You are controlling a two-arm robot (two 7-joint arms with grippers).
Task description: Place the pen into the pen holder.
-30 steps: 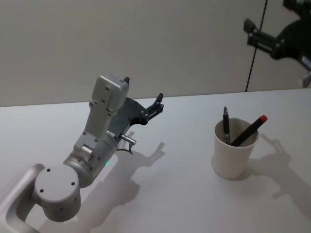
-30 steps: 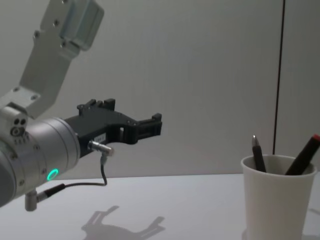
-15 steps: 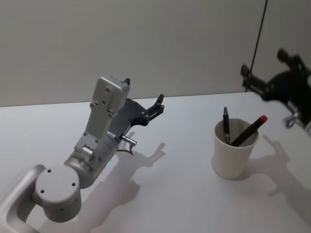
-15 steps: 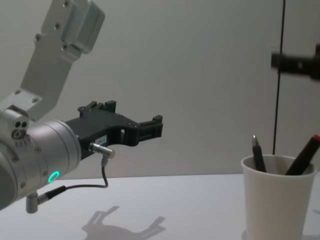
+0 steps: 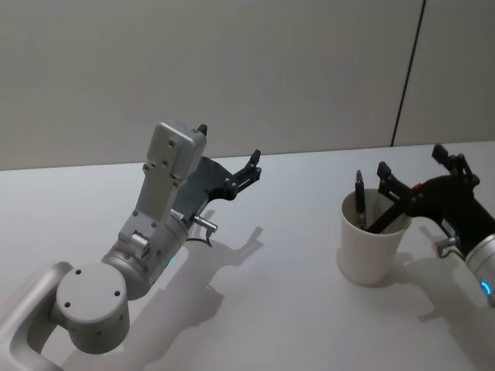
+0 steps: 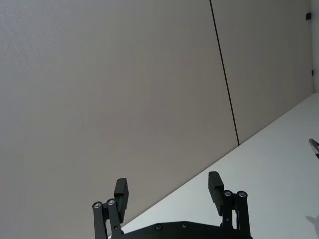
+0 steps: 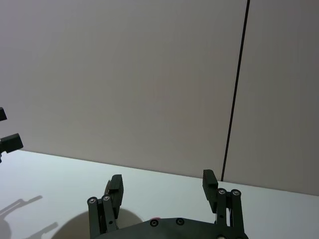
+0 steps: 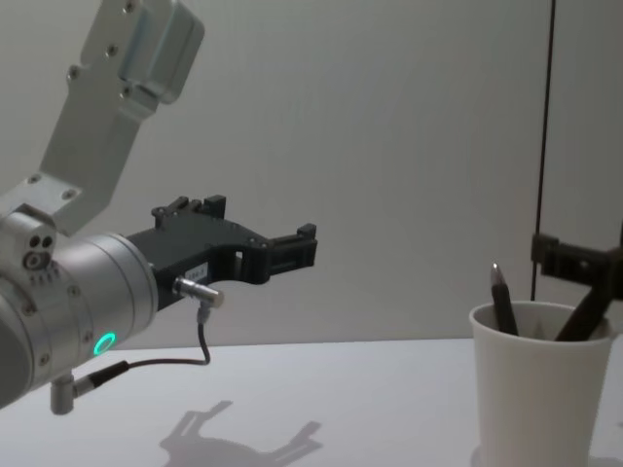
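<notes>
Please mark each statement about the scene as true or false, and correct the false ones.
1. The pen holder contains two pens. True.
2. The pen holder lies tipped over on the table. False: it stands upright.
3. The right gripper is open and close to the pen holder's rim. True.
4. The left gripper holds a pen. False: it is open and empty, raised above the table, away from the cup.
5. The black pen lies flat on the table. False: it stands in the cup.

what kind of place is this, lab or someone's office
Probably a robot test bench, not a lived-in office: a bare white table against plain grey wall panels, with just a white paper cup holding two pens, and the open left gripper and right gripper over it.
</notes>
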